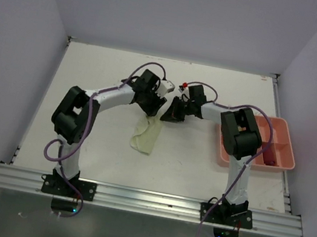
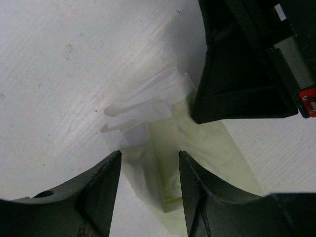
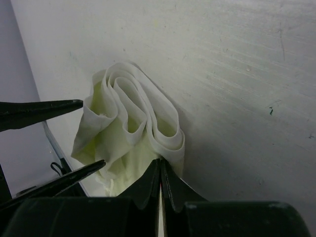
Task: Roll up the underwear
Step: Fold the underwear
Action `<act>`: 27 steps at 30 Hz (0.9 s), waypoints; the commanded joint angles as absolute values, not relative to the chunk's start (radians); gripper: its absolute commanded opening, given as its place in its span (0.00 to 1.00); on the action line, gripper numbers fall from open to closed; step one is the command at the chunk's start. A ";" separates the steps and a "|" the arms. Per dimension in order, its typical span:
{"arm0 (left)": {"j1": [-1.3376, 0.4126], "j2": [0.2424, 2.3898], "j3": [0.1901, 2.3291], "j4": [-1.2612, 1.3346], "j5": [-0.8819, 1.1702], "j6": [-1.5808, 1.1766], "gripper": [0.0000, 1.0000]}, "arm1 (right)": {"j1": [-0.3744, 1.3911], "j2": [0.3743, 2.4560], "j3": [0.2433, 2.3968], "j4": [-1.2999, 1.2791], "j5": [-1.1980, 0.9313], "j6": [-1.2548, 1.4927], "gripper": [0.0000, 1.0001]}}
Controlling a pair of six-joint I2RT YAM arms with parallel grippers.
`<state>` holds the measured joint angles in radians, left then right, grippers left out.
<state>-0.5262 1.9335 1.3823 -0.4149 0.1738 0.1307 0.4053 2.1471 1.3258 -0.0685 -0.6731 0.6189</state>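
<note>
The pale yellow-green underwear [image 1: 146, 135] lies mid-table as a long strip, its far end gathered into looped folds [image 3: 131, 123]. My right gripper [image 3: 161, 162] is shut, its tips pinching the edge of those folds at their base. In the left wrist view its black fingers [image 2: 232, 84] press on the cloth [image 2: 163, 148]. My left gripper [image 2: 149, 155] stands open just above the strip, one finger on each side, not clamped on it. Its thin fingers [image 3: 44, 109] show at the left of the right wrist view. From above, both grippers [image 1: 156, 107] [image 1: 171, 113] meet over the strip's far end.
A salmon-pink compartment tray [image 1: 285, 168] sits at the right edge, with a dark red garment [image 1: 268, 156] in one section. My right arm's elbow hangs over the tray's left part. White walls close the table on three sides.
</note>
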 commanded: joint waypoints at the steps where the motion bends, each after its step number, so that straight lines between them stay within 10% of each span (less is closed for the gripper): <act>1: -0.543 1.937 1.424 -0.449 0.170 0.120 0.53 | 0.416 2.155 1.327 -0.049 -0.655 0.624 0.06; 23: -0.565 1.974 1.448 -0.475 0.195 0.107 0.27 | 0.416 2.177 1.325 -0.071 -0.634 0.624 0.05; 27: -0.565 1.957 1.445 -0.477 0.238 0.109 0.42 | 0.416 2.180 1.321 -0.064 -0.634 0.632 0.05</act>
